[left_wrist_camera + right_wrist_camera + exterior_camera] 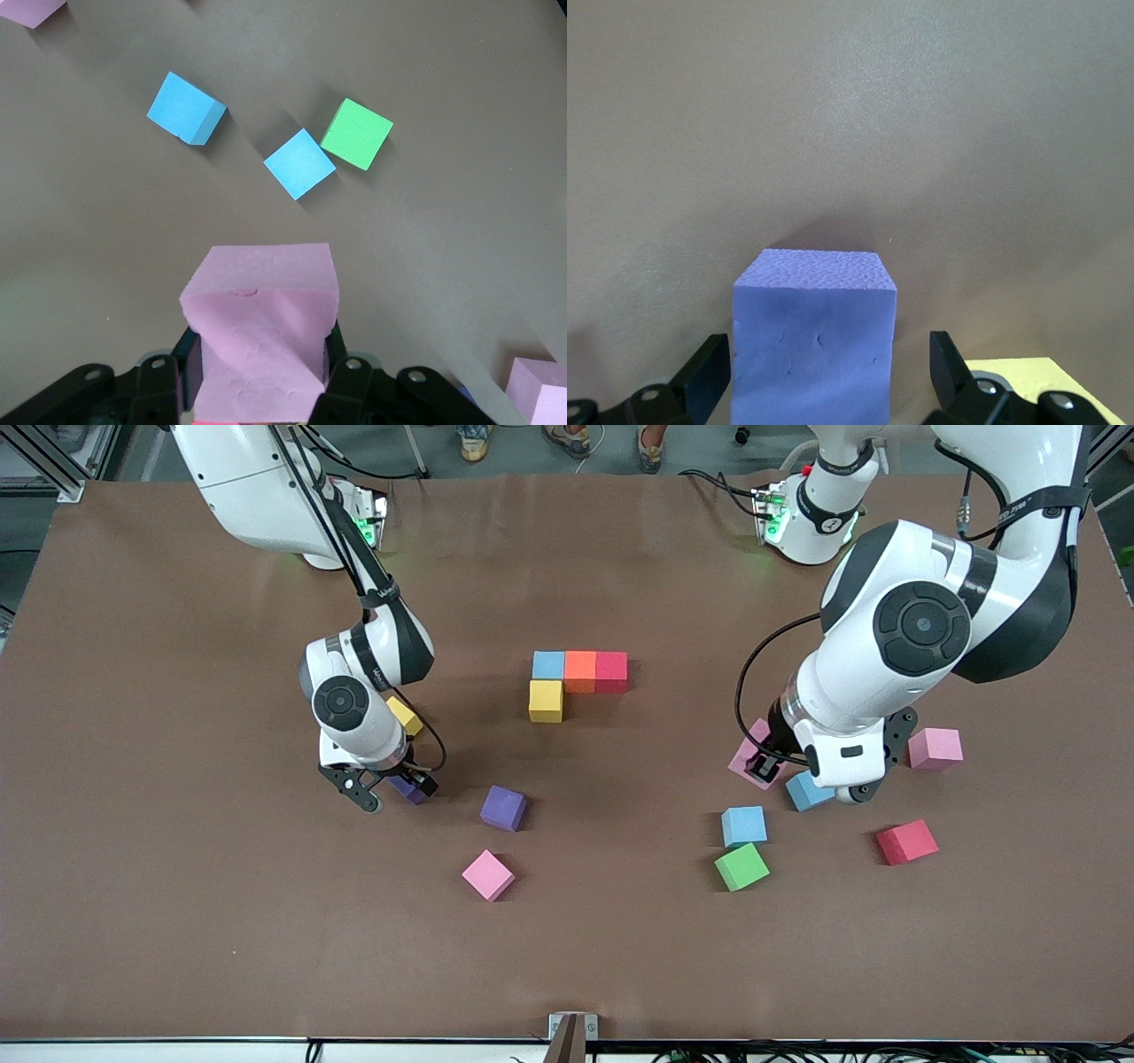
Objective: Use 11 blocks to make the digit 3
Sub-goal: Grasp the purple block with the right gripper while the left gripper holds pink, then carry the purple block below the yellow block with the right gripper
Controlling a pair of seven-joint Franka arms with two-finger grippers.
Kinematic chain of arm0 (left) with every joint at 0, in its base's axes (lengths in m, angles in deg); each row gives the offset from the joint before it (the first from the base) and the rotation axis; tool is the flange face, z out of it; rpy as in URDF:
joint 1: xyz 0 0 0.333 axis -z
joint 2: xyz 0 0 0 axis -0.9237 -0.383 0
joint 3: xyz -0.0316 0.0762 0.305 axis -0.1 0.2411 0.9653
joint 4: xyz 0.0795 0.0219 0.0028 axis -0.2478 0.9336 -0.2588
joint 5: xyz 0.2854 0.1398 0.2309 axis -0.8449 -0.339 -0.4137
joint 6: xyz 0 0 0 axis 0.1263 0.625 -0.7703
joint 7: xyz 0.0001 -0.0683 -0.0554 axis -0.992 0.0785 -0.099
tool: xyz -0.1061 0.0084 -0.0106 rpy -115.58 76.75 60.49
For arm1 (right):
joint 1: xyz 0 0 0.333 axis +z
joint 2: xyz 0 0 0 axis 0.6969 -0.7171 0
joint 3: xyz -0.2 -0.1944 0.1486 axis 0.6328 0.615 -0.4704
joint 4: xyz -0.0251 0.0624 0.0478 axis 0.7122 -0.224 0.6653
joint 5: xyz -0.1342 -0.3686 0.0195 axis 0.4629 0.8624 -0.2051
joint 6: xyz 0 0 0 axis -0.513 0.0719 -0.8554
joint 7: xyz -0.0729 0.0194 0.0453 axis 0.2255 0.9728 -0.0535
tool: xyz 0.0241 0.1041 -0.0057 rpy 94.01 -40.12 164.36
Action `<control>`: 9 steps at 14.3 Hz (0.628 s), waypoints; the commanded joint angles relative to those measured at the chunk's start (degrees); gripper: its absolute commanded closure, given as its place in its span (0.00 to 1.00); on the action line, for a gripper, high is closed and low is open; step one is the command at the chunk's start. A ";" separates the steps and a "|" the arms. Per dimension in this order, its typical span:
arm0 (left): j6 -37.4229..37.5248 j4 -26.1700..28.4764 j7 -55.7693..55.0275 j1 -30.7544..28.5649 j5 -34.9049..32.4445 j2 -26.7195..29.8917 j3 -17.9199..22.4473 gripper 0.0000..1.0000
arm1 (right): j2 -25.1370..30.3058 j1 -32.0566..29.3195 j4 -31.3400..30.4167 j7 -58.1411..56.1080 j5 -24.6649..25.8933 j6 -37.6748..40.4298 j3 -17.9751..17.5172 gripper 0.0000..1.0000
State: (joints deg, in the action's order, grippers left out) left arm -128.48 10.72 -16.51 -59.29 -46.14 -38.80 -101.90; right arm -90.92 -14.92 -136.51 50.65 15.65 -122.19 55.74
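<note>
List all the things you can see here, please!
Figure blocks: four, blue, orange, red, yellow, touching, mid-table.
Loose blocks, right arm's end: four, yellow, two purple, pink.
Loose blocks, left arm's end: five, two blue, green, red, pink.
Held block: one, pink, in left gripper.
Table: one, brown.
Right gripper: open around one purple block.
Left gripper: shut on held block.

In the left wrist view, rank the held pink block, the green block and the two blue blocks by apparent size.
1. Pink block in the left gripper: largest, but nearest the camera.
2. Green block and both blue blocks: about alike; no ranking.
</note>
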 commanded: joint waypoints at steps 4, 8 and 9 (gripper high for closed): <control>-0.07 -0.10 2.14 -0.27 0.82 0.38 -0.04 0.98 | 0.41 -0.26 -0.42 0.43 -0.89 -0.42 -0.13 0.16; -0.07 -0.10 2.93 -0.45 0.82 0.56 0.04 0.98 | 0.41 -0.52 0.20 0.43 -0.89 0.11 -0.13 0.77; -0.07 -0.10 2.94 -0.45 0.74 0.56 0.04 0.98 | 0.41 -0.52 0.46 0.43 -0.89 0.11 -0.13 0.90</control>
State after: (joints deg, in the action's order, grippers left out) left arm -128.53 10.61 -14.90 -59.46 -46.14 -38.80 -101.89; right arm -90.97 -14.95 -136.09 50.83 15.64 -122.18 55.83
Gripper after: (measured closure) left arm 0.458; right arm 0.423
